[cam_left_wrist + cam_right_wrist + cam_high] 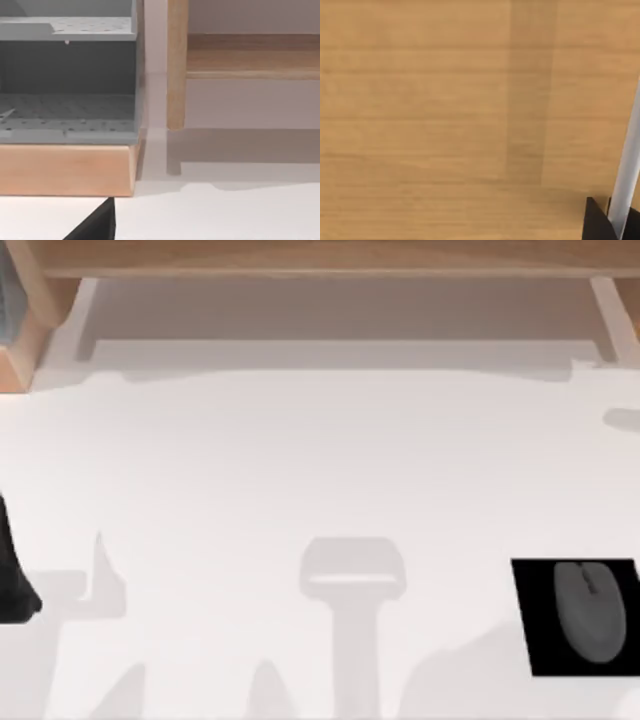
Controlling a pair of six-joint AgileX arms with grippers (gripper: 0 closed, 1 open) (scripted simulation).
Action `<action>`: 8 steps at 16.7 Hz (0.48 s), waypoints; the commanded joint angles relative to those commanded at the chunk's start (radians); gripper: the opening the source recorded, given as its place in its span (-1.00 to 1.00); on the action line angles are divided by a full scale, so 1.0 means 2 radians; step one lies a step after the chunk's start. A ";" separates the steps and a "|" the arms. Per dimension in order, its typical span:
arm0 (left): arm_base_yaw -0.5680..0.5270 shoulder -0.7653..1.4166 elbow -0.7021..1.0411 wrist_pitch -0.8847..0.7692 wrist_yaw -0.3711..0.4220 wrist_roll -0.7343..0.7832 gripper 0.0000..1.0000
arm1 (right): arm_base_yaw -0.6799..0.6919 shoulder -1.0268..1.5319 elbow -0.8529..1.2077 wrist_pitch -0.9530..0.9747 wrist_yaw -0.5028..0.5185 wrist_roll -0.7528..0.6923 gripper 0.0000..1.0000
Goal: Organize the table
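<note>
Two things lie together near the front right of the tabletop (320, 470) in my top view: a grey mouse (588, 612) resting on a black mouse pad (535, 625), the pad running off the right edge of the view. That white tabletop spreads across nearly the whole top view, bare through its middle apart from soft grey shadows. At the left edge near the front I see a dark part of my left arm (14, 585); I cannot tell whether its tool is released or clenched. Farther back, a light wooden rim (320, 258) runs along the far side of the tabletop, with a pale recess below it. At the far left corner, my left wrist view shows a grey perforated rack (67, 82) with two levels, sitting on a light wooden base (67, 170), and just beside it an upright wooden post (176, 65). My right wrist view faces a light wooden surface (445, 120), and I cannot tell the right tool's state either.
</note>
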 joint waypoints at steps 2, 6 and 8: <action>0.000 0.000 0.000 0.000 0.000 0.000 1.00 | 0.000 0.000 0.000 0.000 0.000 0.000 -0.70; 0.000 0.000 0.000 0.000 0.000 0.000 1.00 | 0.000 0.000 0.000 0.000 0.000 0.000 -0.10; 0.000 0.000 0.000 0.000 0.000 0.000 1.00 | 0.000 0.000 0.000 0.000 0.000 0.000 0.21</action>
